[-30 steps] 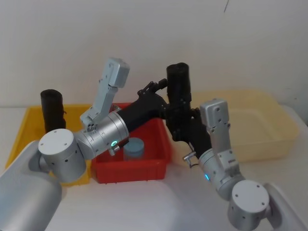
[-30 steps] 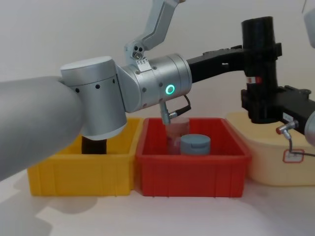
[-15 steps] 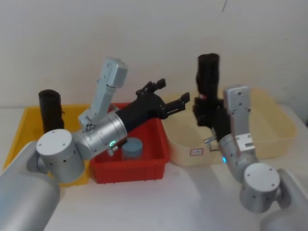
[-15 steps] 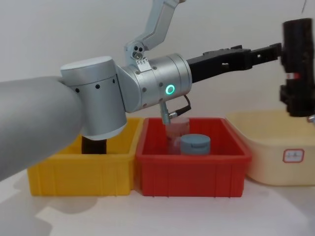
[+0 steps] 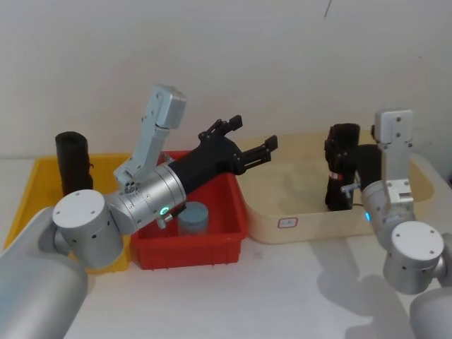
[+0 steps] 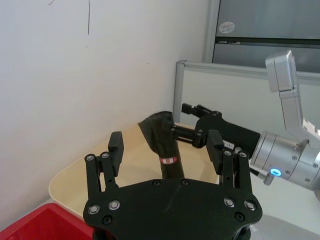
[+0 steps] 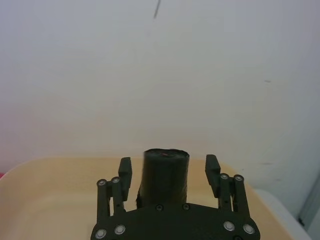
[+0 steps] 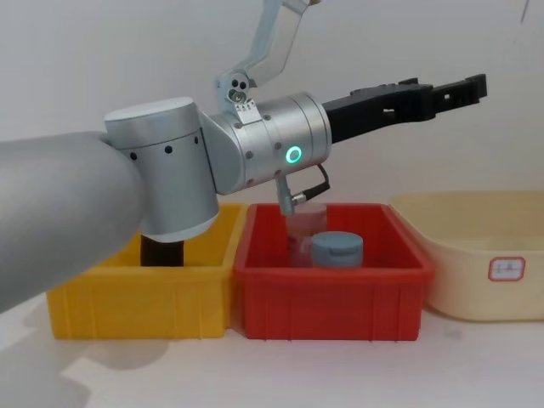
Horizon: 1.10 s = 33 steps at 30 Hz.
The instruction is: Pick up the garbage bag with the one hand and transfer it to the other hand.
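Head view: the left gripper (image 5: 254, 134) hangs spread and empty above the red bin (image 5: 191, 251), judged clear of the exchange. The garbage bag (image 5: 342, 166) stands near-upright in the cream tub (image 5: 311, 226), bracketed by the right gripper (image 5: 336, 178).

Left wrist view: the bag lies well beyond the parted fingers (image 6: 116, 150).

Right wrist view: gaps show between the roll and both right fingers (image 7: 125, 172), so it probably rests unpinched.

Chest view: the left gripper projects high, its jaws apart.

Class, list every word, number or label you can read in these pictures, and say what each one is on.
No text can be read.
Red-bordered white label on the cream tub: too small.
Red-and-white band on the garbage bag: blurred.
Oval sticker on the grey cabinet: blurred.
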{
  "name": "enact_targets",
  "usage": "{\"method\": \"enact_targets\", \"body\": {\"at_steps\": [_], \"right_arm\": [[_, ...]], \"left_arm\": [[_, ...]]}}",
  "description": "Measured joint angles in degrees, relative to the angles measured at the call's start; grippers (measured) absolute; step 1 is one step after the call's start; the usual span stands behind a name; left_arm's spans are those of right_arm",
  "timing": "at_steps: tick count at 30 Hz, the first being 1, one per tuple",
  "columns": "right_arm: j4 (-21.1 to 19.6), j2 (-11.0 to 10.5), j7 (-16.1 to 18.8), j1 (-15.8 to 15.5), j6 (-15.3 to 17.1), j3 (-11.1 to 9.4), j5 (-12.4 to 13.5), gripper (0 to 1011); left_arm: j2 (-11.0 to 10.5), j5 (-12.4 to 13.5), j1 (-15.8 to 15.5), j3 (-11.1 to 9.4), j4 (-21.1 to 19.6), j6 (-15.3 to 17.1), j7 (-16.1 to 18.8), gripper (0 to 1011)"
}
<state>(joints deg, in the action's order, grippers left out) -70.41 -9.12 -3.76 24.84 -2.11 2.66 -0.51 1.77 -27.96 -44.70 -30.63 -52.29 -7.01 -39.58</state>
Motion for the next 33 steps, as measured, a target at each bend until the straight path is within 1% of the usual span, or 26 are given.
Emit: {"method": "enact_targets", "body": {"at_steps": [2, 3, 5, 6, 9, 15, 18, 19, 24, 25, 28, 29, 33], "right_arm": [[-0.39, -0.16, -0.06, 0.08, 0.16, -0.46, -0.01, 900], [-0.57, -0.19, -0.06, 0.08, 0.20, -0.58, -0.01, 947], [-1.22, -0.24, -0.04, 0.08, 0.26, -0.89, -0.01, 987], [-1.22, -0.24, -0.04, 0.08, 0.26, -0.89, -0.01, 987], [-3.08, -0.23, 0.60, -0.33, 0.38, -1.21, 0.23, 1002], [-5.96, -0.03, 2.21, -1.42, 0.64, -1.13, 0.93, 1001], [-8.38, 0.16, 3.85, -2.61, 1.00, -0.68, 1.50, 1001], [-8.38, 0.16, 3.85, -2.61, 1.00, -0.68, 1.50, 1001], [-11.88, 0.32, 6.60, -4.74, 1.88, 0.38, 2.29, 1001], [-11.88, 0.32, 6.60, -4.74, 1.88, 0.38, 2.29, 1001], [-13.77, 0.29, 8.36, -6.10, 2.61, 1.32, 2.74, 1001], [-14.25, 0.24, 8.85, -6.43, 2.82, 1.60, 2.85, 1001], [-15.94, 0.01, 10.69, -7.80, 3.75, 2.77, 3.23, 1001]], "left_arm": [[0.00, 0.00, 0.00, 0.00, 0.00, 0.00, 0.00, 1001], [0.00, 0.00, 0.00, 0.00, 0.00, 0.00, 0.00, 1001], [-0.05, 0.00, 0.04, 0.00, -0.04, -0.01, 0.04, 1000], [-0.12, 0.00, 0.14, 0.00, -0.18, -0.03, 0.15, 1001], [-0.32, 0.05, 0.42, 0.02, -0.75, -0.13, 0.72, 1001], [-1.25, 0.73, 1.88, 0.34, -3.32, -0.49, 3.38, 1001], [-2.00, 1.51, 3.06, 0.73, -5.36, -0.73, 5.63, 1001], [-2.00, 1.51, 3.06, 0.73, -5.36, -0.73, 5.63, 1001], [-3.30, 2.80, 5.38, 1.56, -9.01, -0.94, 9.16, 1001], [-3.50, 2.99, 5.71, 1.69, -9.53, -0.97, 9.67, 1000], [-4.56, 4.11, 7.61, 2.39, -12.37, -1.01, 12.41, 1000], [-4.56, 4.11, 7.61, 2.39, -12.37, -1.01, 12.41, 1000], [-5.90, 5.50, 10.02, 3.44, -15.80, -1.02, 15.68, 1000]]}}
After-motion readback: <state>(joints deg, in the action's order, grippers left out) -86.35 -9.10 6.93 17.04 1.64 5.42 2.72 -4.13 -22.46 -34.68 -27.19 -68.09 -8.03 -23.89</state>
